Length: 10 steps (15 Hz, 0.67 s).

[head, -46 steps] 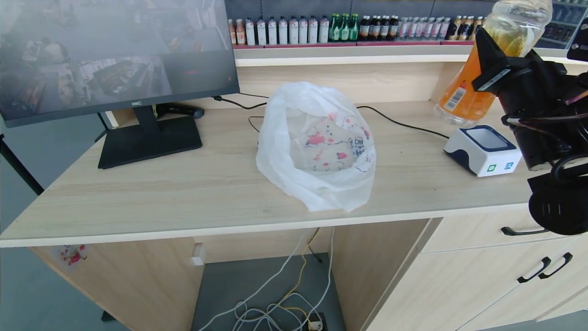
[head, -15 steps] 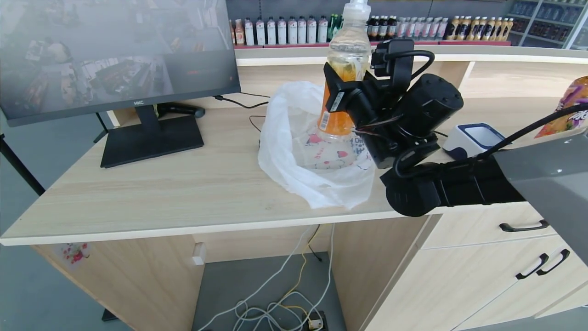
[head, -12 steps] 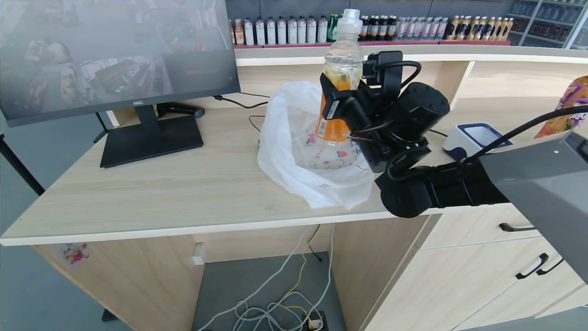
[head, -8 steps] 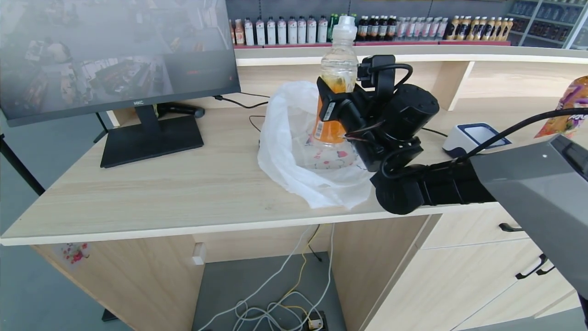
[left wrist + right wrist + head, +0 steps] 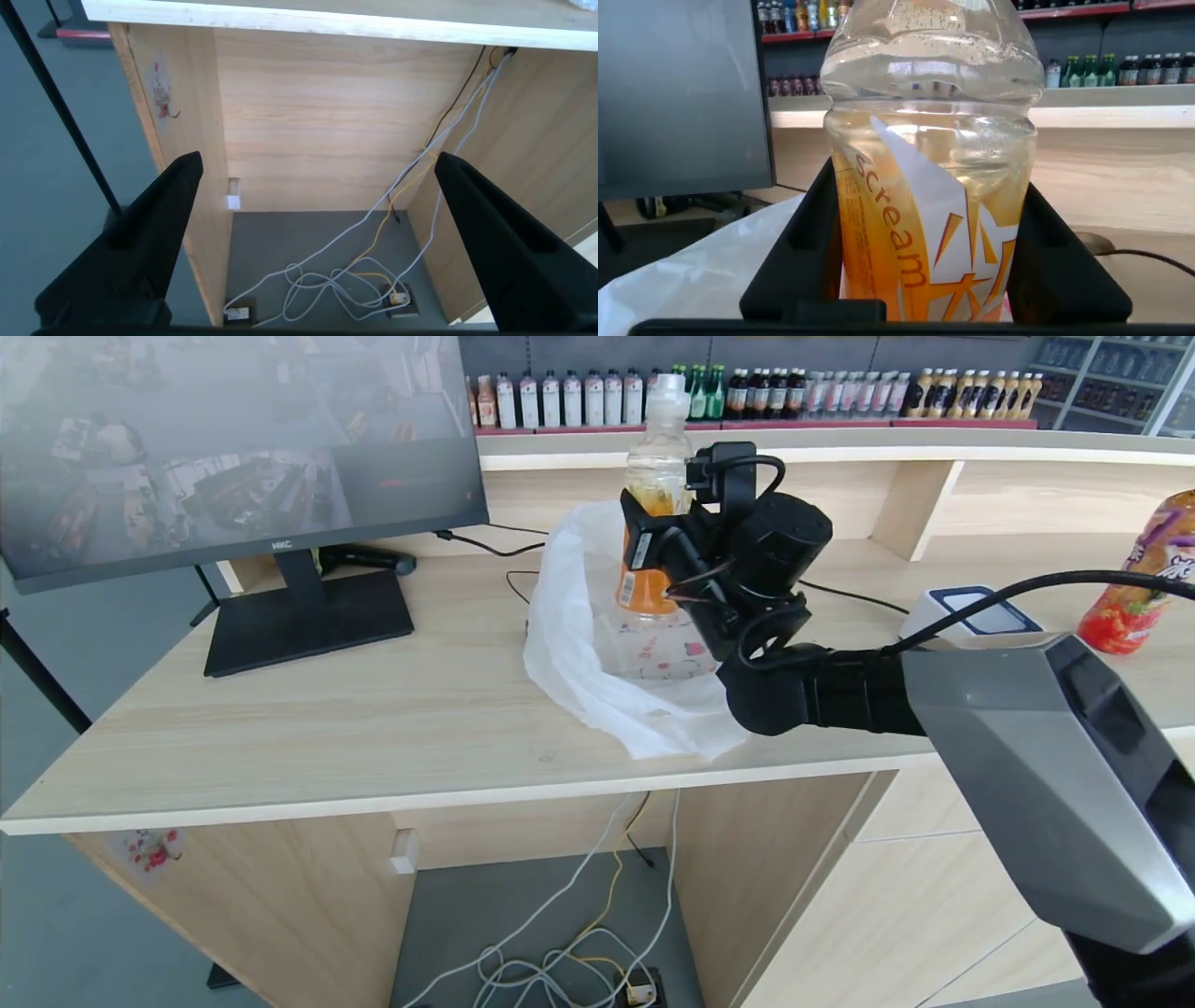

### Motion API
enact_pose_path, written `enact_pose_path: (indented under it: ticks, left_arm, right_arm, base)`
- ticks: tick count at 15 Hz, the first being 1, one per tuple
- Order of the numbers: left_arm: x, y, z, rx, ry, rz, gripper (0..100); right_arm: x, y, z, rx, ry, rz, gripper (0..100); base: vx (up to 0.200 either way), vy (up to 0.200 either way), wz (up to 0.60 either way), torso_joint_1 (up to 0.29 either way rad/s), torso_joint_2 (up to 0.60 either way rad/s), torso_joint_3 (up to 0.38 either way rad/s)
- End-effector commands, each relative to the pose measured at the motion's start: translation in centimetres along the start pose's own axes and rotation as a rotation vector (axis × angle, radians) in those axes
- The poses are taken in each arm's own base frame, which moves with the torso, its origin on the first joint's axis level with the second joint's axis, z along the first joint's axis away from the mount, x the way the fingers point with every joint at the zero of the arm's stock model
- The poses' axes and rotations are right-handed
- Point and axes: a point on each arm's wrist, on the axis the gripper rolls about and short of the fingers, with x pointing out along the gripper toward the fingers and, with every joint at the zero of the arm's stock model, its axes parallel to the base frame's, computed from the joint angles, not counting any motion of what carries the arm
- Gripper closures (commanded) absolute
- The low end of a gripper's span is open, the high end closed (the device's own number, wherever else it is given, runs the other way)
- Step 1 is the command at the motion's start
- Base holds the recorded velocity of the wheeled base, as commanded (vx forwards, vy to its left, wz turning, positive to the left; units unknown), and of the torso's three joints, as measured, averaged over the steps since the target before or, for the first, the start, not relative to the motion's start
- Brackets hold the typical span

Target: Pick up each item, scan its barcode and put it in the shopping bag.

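Note:
My right gripper [image 5: 644, 537] is shut on an orange drink bottle [image 5: 649, 495] with a white cap, held upright over the mouth of the white plastic shopping bag [image 5: 597, 663] on the counter. In the right wrist view the bottle [image 5: 929, 168] sits between the black fingers [image 5: 808, 233], with the bag [image 5: 701, 280] below it. The white and blue barcode scanner [image 5: 971, 611] stands to the right of the bag. Another drink bottle [image 5: 1134, 579] with a colourful label stands at the far right. My left gripper [image 5: 318, 243] hangs open in front of the counter, facing the cable space.
A black monitor [image 5: 233, 448] on its stand takes the counter's left side. Cables [image 5: 840, 593] run across the back of the counter. A raised shelf [image 5: 934, 448] with rows of bottles lies behind. Loose cables [image 5: 327, 275] lie on the floor under the counter.
My right arm has carried the orange bottle from above the scanner leftwards to the bag and lowered it a little over the bag's mouth. The camera has shifted slightly.

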Motion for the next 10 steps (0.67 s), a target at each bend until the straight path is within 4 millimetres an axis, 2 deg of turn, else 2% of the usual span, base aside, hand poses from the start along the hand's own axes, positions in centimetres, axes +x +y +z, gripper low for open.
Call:
enact_pose_path:
  ticks: [1, 4, 10]
  left_arm:
    - [0.0, 0.0, 0.0, 0.000, 0.000, 0.000, 0]
    - [0.0, 0.0, 0.0, -0.003, 0.000, 0.001, 0]
    - [0.0, 0.0, 0.0, -0.002, 0.000, 0.000, 0]
  right_arm:
    - [-0.2, 0.2, -4.3, -0.015, 0.075, 0.002, 100]
    - [-0.3, 0.2, -5.4, -0.020, 0.096, 0.008, 100]
    - [-0.2, -0.1, -5.4, -0.022, 0.095, 0.002, 100]
  base:
    - [0.000, 0.000, 0.00, 0.000, 0.00, 0.000]
    - [0.000, 0.000, 0.00, 0.000, 0.00, 0.000]
    - [0.000, 0.000, 0.00, 0.000, 0.00, 0.000]
